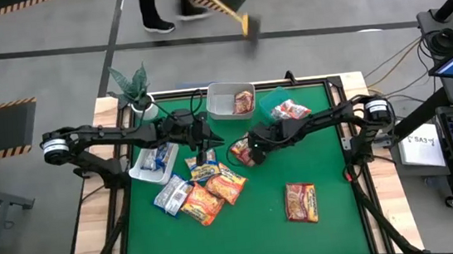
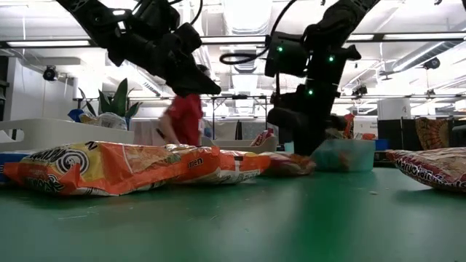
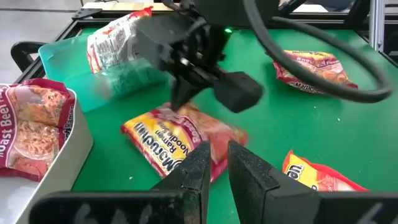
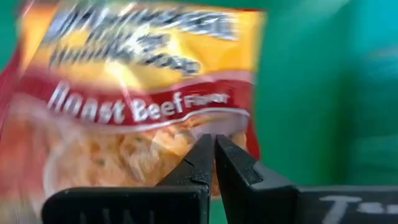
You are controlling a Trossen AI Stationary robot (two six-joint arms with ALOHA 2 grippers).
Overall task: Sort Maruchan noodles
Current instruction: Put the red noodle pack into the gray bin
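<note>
Two dark fingertips of the right gripper [image 4: 213, 163] sit nearly together just over a crinkly yellow-and-red roast-beef packet [image 4: 143, 106]; whether they pinch it we cannot tell. Only our overhead view places that packet [image 1: 242, 151] mid-mat, beside the left gripper [image 1: 203, 156], its fingers close together above the orange packet pile [image 1: 208, 191]. Near the green mat's far edge, a white tub [image 1: 217, 103] and teal tub [image 1: 268, 105] hold red packets. Past the table, someone crosses grey floor.
</note>
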